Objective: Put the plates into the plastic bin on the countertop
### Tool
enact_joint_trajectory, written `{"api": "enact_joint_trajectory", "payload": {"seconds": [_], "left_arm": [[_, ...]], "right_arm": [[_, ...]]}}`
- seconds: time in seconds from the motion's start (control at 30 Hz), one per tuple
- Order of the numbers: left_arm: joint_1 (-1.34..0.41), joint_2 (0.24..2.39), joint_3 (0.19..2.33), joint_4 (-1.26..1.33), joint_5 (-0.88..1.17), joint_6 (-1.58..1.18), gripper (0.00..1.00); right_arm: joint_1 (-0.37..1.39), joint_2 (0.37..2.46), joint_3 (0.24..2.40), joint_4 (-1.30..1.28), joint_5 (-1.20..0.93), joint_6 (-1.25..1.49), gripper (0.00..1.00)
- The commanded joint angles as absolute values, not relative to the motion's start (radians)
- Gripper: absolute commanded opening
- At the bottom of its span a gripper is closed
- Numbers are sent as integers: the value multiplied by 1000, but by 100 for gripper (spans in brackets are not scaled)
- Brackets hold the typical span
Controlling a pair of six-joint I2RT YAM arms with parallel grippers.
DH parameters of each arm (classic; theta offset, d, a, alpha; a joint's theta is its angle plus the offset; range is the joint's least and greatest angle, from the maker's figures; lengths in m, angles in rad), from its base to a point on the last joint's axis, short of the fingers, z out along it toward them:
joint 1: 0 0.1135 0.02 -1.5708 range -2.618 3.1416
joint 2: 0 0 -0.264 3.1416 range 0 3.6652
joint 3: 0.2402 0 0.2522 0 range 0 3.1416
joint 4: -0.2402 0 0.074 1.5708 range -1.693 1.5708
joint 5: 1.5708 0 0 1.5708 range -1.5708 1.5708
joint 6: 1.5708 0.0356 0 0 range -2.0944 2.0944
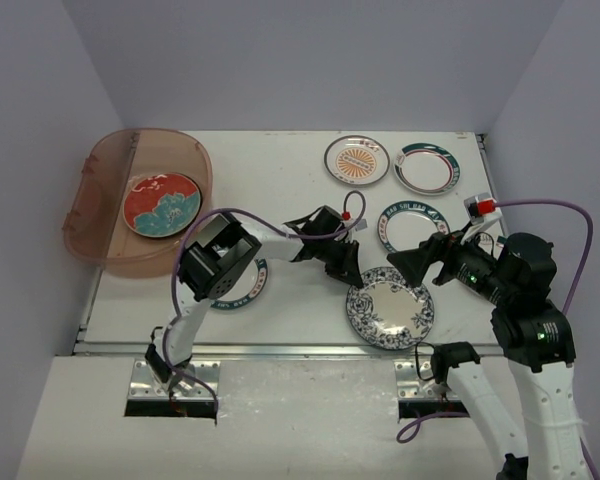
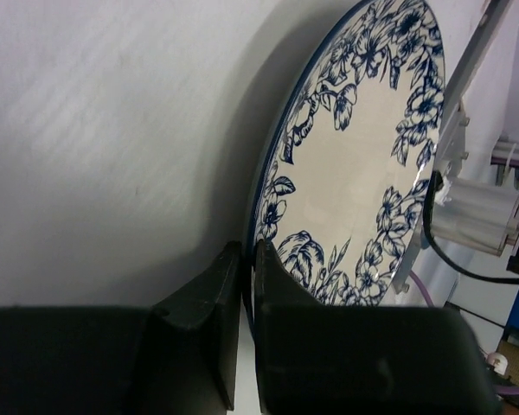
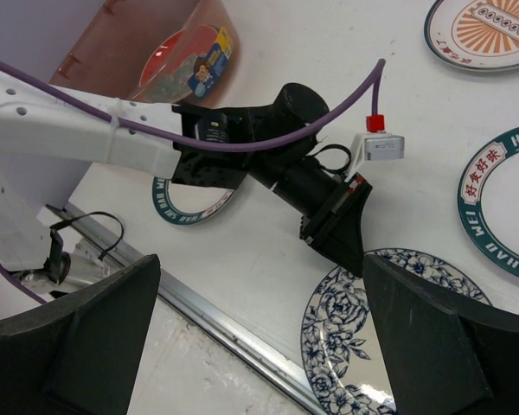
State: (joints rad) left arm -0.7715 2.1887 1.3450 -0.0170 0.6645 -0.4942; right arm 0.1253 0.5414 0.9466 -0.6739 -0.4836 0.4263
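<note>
Down by the front rail, the blue floral plate point(image 1: 392, 310) sits near-right on the countertop point(image 1: 280, 180). The left gripper point(image 2: 249, 259) has its far-left rim pinched, jaws narrow on the edge. Just to the right, the right gripper point(image 1: 408, 262) hovers with fingers spread wide, carrying nothing. One teal-rimmed lettered plate point(image 1: 242, 287) lies under the left arm, and a second lettered plate point(image 1: 412, 225) lies further back. Beyond are the orange sunburst plate point(image 1: 357, 160) and the green-and-red rimmed plate point(image 1: 427, 167). Far left, the plastic bin point(image 1: 90, 230) holds the red-and-teal floral plate point(image 1: 162, 204).
</note>
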Motion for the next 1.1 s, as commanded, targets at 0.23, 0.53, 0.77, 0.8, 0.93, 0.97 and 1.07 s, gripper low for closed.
{"api": "enact_joint_trajectory", "payload": {"seconds": [0.23, 0.53, 0.77, 0.8, 0.93, 0.97, 1.07], "left_arm": [[-590, 1595, 1191, 57, 678, -619, 0], [-65, 1322, 1328, -239, 473, -774, 0], [506, 1160, 1197, -330, 360, -865, 0], [579, 1158, 1159, -317, 367, -868, 0], [660, 1214, 1089, -257, 381, -850, 0], [662, 1239, 1083, -245, 382, -850, 0], [663, 1284, 1078, -204, 378, -834, 0]], "right_arm": [[127, 551, 956, -624, -497, 427, 99], [126, 551, 973, -626, -495, 428, 99], [127, 548, 971, -620, -500, 420, 99], [126, 548, 969, -616, -504, 420, 99], [126, 551, 965, -612, -513, 414, 99], [126, 551, 963, -611, -515, 413, 99], [126, 544, 960, -609, -525, 413, 99]]}}
